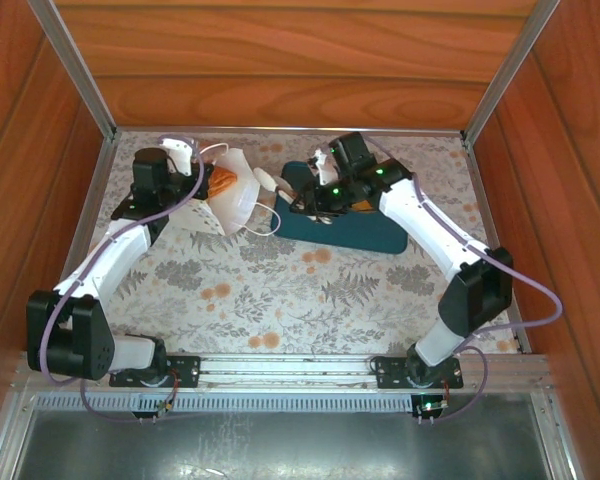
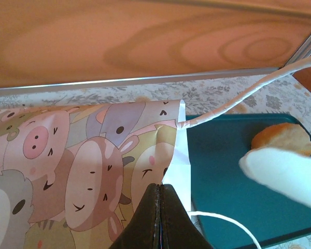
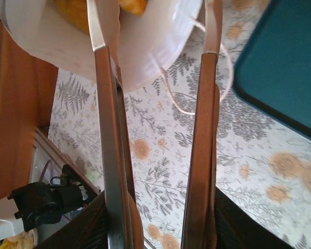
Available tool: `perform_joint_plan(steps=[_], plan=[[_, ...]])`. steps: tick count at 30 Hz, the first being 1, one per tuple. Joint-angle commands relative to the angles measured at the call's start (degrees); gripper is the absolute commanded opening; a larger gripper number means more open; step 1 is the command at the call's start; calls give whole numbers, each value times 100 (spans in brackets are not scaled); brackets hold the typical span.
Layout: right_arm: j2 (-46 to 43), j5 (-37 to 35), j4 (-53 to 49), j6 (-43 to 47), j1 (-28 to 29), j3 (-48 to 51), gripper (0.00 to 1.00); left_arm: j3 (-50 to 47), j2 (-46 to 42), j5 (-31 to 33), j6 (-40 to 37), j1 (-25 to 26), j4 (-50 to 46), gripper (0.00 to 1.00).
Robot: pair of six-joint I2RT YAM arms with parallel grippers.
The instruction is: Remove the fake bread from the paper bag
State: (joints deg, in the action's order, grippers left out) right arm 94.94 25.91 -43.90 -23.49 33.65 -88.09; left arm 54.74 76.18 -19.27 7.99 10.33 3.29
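Note:
The white paper bag (image 1: 235,198) lies tipped at the back left of the table, its mouth facing right. A golden piece of fake bread (image 1: 223,180) shows inside it. My left gripper (image 1: 196,163) is shut on the bag's edge; in the left wrist view its jaws (image 2: 160,191) pinch the paper bag (image 2: 93,155), which is printed with cartoon animals. My right gripper (image 1: 300,209) holds a pair of tongs, their tips just outside the mouth. Between the tongs' arms (image 3: 155,23) lie the bag's rim (image 3: 150,49) and the tablecloth. Another fake bread piece (image 2: 282,137) rests on the teal tray (image 2: 223,171).
The teal tray (image 1: 365,232) sits right of the bag, partly under my right arm. The bag's thin loop handles (image 1: 270,222) trail onto the floral tablecloth (image 1: 280,290). Wooden walls close in the back and both sides.

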Motion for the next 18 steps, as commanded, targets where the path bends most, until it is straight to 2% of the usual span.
perform_joint_plan(steps=[1,8,18], plan=[[253,403,321,-77,73,-255,44,242,63,-42,89,95,111,0],[660,487,352,-103,229,-466,44,283,125,21,98,220,111,0],[1388,-34,261,-132,309,-811,43,359,116,2,124,329,111,0]])
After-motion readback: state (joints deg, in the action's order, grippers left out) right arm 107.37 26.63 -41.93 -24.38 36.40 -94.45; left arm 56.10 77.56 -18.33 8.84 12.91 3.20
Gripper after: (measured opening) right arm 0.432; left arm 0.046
